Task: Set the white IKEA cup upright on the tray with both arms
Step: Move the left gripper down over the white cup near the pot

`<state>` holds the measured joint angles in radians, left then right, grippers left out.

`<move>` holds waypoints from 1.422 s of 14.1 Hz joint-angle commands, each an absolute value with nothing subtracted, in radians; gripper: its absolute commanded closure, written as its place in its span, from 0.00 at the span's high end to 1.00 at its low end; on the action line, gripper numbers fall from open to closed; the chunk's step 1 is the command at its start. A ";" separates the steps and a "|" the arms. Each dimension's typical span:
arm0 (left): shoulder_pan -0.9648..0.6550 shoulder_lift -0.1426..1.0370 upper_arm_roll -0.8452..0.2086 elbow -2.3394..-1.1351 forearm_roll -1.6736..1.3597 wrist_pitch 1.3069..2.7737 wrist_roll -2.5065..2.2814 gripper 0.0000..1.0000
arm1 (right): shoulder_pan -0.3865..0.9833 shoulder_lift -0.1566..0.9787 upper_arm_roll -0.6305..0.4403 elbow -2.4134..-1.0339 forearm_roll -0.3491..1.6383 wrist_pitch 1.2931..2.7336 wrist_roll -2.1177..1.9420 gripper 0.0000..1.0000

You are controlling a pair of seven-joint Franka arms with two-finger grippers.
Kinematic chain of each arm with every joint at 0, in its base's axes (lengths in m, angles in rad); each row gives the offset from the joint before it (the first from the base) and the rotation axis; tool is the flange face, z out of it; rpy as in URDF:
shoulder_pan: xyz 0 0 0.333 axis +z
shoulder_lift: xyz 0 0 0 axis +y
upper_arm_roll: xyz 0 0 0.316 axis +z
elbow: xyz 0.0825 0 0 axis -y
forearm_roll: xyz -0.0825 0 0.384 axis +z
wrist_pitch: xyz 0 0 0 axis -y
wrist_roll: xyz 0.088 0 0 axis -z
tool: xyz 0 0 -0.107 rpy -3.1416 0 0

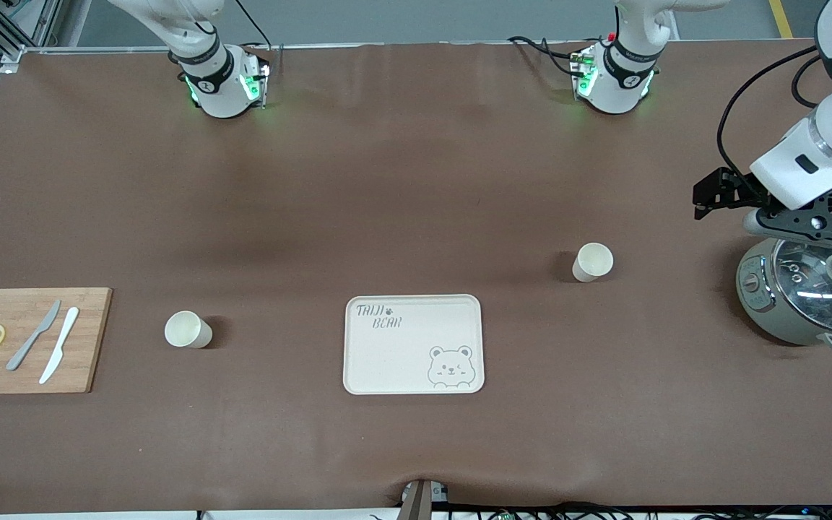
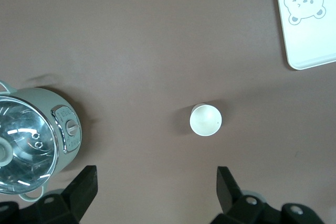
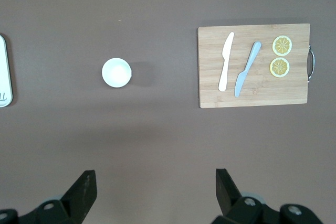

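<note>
Two white cups stand upright on the brown table, neither on the tray (image 1: 414, 344). One cup (image 1: 592, 261) sits toward my left arm's end, farther from the front camera than the tray; the other cup (image 1: 188, 329) sits toward my right arm's end, between the tray and the cutting board (image 1: 29, 340). The board carries two knives and two lemon slices. My left gripper (image 2: 156, 190) hangs released, fingers spread, over the bare table between the first cup and the cooker (image 1: 806, 296). My right gripper (image 3: 155, 192) hangs released too, over bare table near the second cup, holding nothing.
</note>
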<state>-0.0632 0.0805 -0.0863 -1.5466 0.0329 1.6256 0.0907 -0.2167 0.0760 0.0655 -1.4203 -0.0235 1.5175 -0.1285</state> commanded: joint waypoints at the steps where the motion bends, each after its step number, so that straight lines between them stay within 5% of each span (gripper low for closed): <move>1: -0.071 0.080 -0.092 -1.543 0.058 1.629 0.069 1.00 | -0.233 0.061 0.075 -1.422 -0.020 1.514 -0.141 1.00; 12: -0.118 0.155 -0.107 -1.561 0.044 1.678 -0.008 1.00 | -0.226 0.061 0.077 -1.422 -0.017 1.514 -0.141 1.00; 20: -0.106 0.087 -0.147 -1.951 0.043 2.006 -0.032 1.00 | -0.219 0.063 0.080 -1.422 -0.026 1.516 -0.144 1.00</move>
<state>-0.1164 0.1452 -0.1320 -1.8320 0.0329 1.9257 -0.0195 -0.2161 0.0760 0.0712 -1.4202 -0.0229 1.5175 -0.1311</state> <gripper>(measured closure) 0.000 0.000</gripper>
